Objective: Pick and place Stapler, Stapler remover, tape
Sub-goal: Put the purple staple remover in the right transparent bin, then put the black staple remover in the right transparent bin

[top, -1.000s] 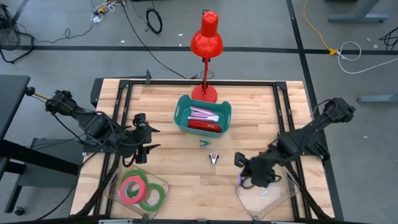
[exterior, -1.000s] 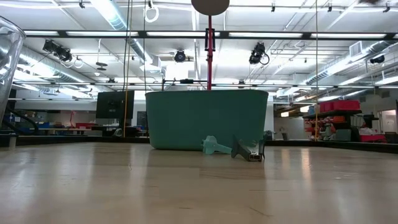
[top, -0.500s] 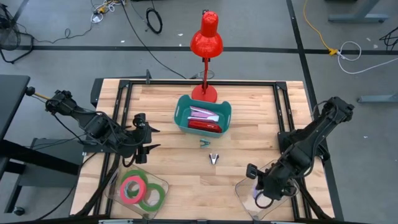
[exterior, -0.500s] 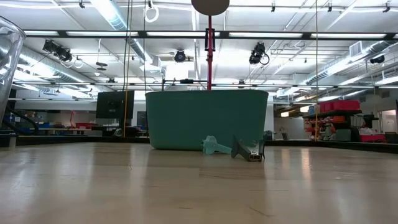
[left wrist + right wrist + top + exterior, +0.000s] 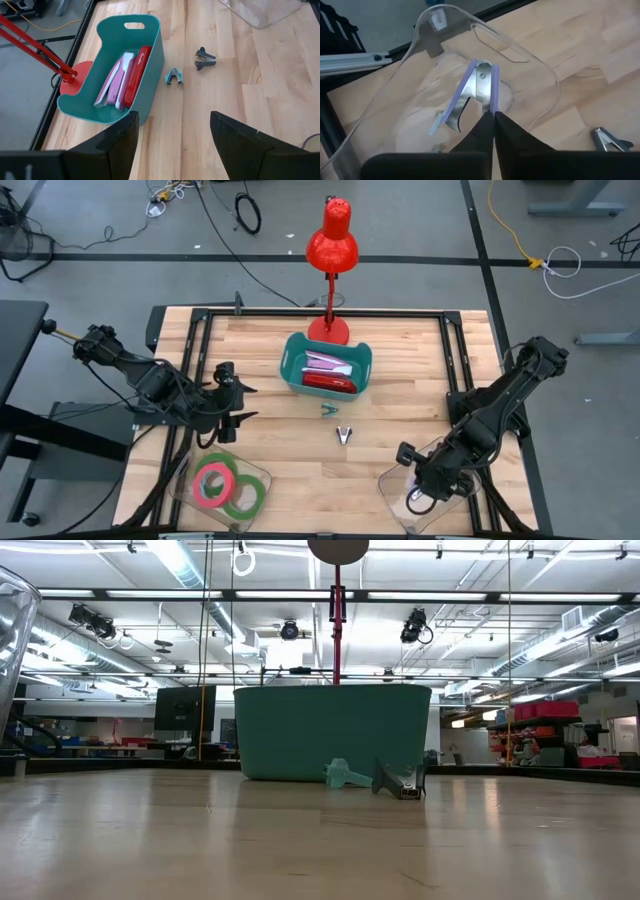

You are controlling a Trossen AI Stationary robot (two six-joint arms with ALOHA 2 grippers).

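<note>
1. 1 purple staple remover is hanging over the clear tray at the lower right of the high view, and the right gripper is pinching its end, fingers nearly pressed together.
2. 2 more staple removers are lying on the bare wood near the table's centre: a teal one just below the bin, and a dark one just below and right of that.
3. 3 staplers are lying side by side in the teal bin at upper centre: a red stapler and 2 pink-purple and white staplers.
4. 3 tape rolls are sitting in 1 clear tray at the lower left, the red-pink one overlapping 2 green ones.
5. The left gripper is hovering at left centre, just above that tray, with its fingers spread apart and gripping nothing.
6. 1 red desk lamp is standing at the table's top edge, behind the bin.
</note>
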